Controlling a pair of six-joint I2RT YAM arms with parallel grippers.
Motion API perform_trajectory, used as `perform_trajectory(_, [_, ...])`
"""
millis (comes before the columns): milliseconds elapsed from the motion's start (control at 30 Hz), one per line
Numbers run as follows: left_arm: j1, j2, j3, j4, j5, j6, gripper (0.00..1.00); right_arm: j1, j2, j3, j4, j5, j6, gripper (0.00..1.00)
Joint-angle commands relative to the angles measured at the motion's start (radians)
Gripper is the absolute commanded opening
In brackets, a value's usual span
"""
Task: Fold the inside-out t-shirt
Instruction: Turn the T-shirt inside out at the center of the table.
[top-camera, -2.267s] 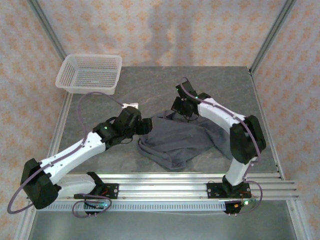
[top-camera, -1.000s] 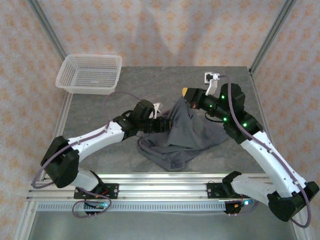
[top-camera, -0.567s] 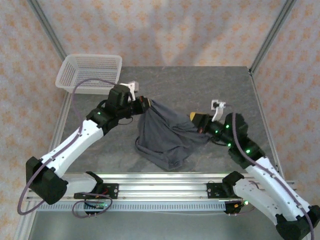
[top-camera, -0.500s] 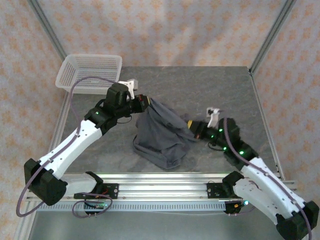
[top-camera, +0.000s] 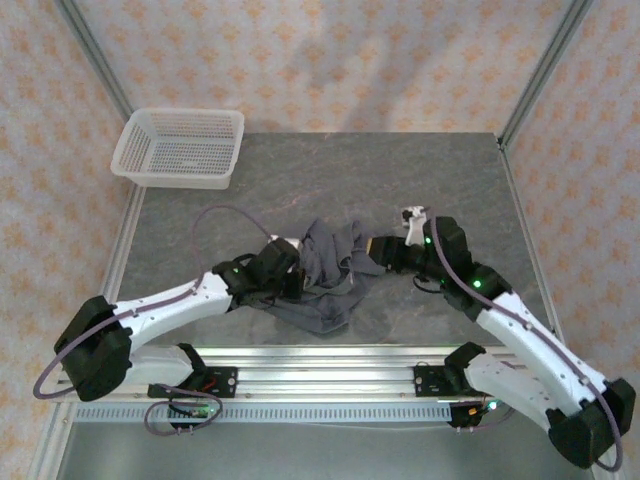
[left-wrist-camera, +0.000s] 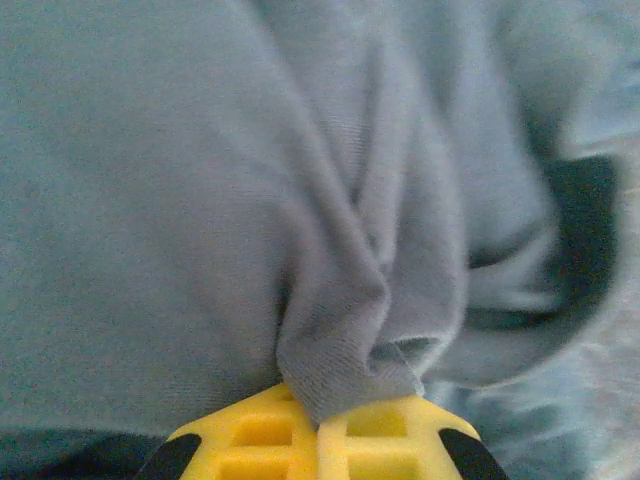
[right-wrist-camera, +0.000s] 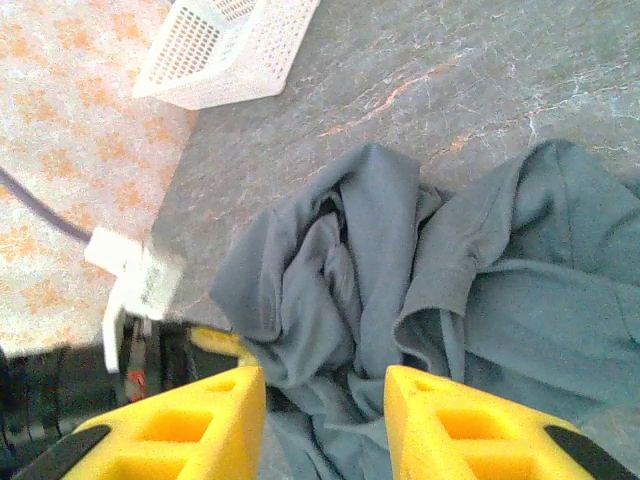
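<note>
Table (top-camera: 300, 170) grey and marbled, fenced by metal posts and patterned walls; left arm (top-camera: 170, 305) stretched low from the near rail toward the middle; right arm (top-camera: 520, 330) bent inward from the other side, wrist turned leftward.

T-shirt (top-camera: 330, 275) bunched in a crumpled heap just nearer than the table's centre, between the two arms; unfolded, creased into ridges and hollows, one lobe spilling toward the near edge; from the right wrist, t-shirt (right-wrist-camera: 420, 270) piled in thick soft folds, a hemmed edge curling across the middle, bare table beyond it; from the left wrist, t-shirt (left-wrist-camera: 200, 200) close up and blurred, slate-grey cloth gathered toward the bottom of the view.

Basket (top-camera: 180, 148) white and meshed, upright at the far left corner, well apart from the t-shirt; same basket (right-wrist-camera: 225, 50) at the upper left of the right wrist view.

Left gripper (top-camera: 288, 272) tucked against the heap's left side, partly hidden by cloth; up close, left gripper (left-wrist-camera: 320, 425) closed, yellow pads (left-wrist-camera: 250, 440) pressed together on a narrow fold of the t-shirt, cloth drawn up into a ridge from the pinch.

Right gripper (top-camera: 378, 250) at the heap's right edge; from its own camera, right gripper (right-wrist-camera: 325, 400) with yellow fingers (right-wrist-camera: 200, 420) parted, nothing clamped, crumpled cloth lying under the gap.
</note>
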Motion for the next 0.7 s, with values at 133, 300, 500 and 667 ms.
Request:
perform_trajectory(133, [-0.009,-0.196,-0.107,-0.145,-0.322,-0.116,0.27,0.141,0.212,0.046,0.085,0.073,-0.033,0.39])
perform_trajectory(300, [-0.007,-0.319,-0.062,-0.201,-0.436,-0.074,0.47,0.275,0.430,0.180,0.057,0.239,-0.049,0.41])
perform_trajectory(500, [0.154,-0.281,0.043,-0.133,-0.175,-0.065,0.54,0.312,0.695,0.359,0.013,0.549,-0.057,0.53])
perform_trajectory(667, [0.213,-0.169,0.118,-0.096,-0.080,-0.026,0.55,0.242,0.909,0.543,-0.057,0.527,-0.095,0.57])
